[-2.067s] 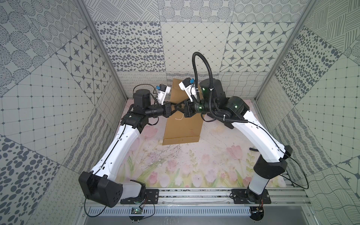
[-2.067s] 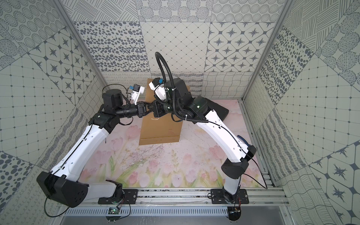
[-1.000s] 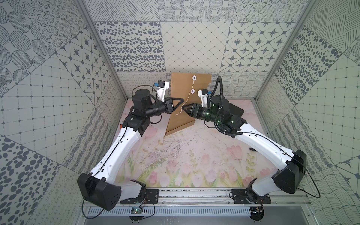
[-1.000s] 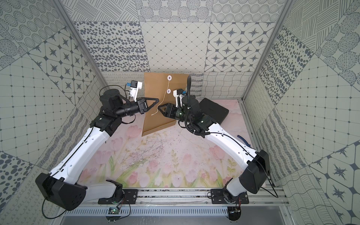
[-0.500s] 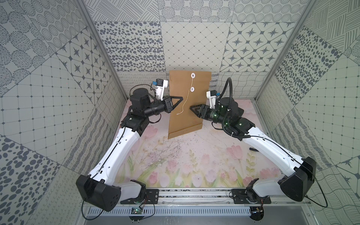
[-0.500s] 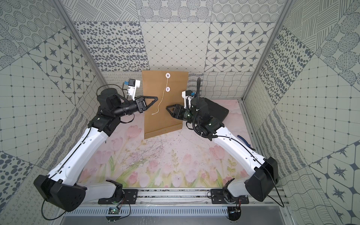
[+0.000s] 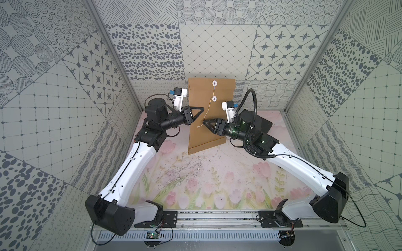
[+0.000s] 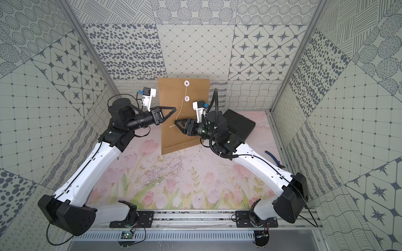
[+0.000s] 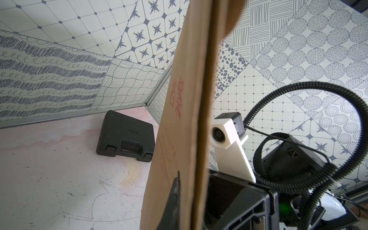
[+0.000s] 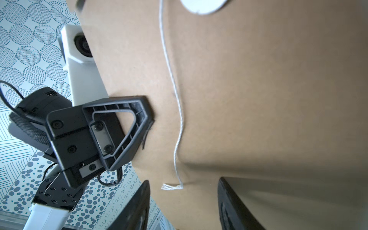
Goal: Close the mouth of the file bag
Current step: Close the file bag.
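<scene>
**Brown file bag held up tall**

The file bag is held upright above the tabletop. The left jaws are clamped on its side edge. The right jaws are apart, by the white string's loose end. A black case lies behind.

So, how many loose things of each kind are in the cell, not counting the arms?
Bag: 1
Discs: 2
String: 1
Black case: 1
Blue-handled tool: 1
Total: 6
</scene>
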`<state>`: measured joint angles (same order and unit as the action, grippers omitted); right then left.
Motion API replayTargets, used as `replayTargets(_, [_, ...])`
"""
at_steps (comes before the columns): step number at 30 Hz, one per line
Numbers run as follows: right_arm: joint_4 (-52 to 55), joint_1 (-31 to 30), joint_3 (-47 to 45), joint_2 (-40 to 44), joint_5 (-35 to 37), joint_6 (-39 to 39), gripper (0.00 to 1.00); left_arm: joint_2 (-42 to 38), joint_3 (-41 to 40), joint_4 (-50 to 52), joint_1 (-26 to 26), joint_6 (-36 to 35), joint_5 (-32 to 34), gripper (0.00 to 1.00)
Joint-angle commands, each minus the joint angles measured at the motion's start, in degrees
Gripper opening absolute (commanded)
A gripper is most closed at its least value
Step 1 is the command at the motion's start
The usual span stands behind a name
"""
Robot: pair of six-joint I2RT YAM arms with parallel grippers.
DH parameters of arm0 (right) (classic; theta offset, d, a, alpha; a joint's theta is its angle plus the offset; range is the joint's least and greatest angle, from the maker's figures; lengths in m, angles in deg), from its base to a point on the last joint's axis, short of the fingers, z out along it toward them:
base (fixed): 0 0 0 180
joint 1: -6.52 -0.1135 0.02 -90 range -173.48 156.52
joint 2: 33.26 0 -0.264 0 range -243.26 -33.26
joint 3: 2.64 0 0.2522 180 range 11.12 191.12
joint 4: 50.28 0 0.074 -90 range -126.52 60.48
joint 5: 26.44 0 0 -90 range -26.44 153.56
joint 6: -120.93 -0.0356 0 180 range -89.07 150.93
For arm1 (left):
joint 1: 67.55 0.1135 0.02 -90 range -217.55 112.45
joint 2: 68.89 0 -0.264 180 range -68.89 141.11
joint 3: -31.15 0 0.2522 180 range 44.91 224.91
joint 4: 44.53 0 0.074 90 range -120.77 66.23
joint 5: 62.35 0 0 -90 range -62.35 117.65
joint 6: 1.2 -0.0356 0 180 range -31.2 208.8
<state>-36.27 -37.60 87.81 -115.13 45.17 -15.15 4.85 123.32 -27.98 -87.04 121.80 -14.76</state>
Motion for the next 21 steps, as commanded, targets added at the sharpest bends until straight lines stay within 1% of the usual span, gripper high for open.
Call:
replayTargets(1, [-1.5,-0.9,2.8,-1.8,2.4,-0.3,0.51,0.0,0.6,-5.9,-0.2,1.0,0.6,0.0])
replayTargets(6, [-1.7,-2.0,4.0,-3.3,5.5,-1.6,0.39,0.4,0.6,-6.8,-0.4,1.1,-0.3,0.0])
replayTargets(9, [-1.0,-2.2,4.9,-3.8,7.6,-2.0,0.34,0.4,0.5,-6.9,-0.5,0.9,-0.5,0.0])
replayTargets(17, [-0.3,-2.5,6.8,-4.6,8.8,-2.0,0.27,0.2,0.3,-6.7,-0.6,0.5,-0.6,0.0])
replayTargets(19, [-0.3,-2.5,6.9,-4.8,8.9,-1.9,0.22,0.3,0.5,-6.6,-0.6,0.5,-0.6,0.0])
replayTargets(21, [-0.3,-2.5,6.6,-4.7,9.1,-1.9,0.13,0.2,0.5,-6.4,-0.5,0.4,-0.6,0.0])
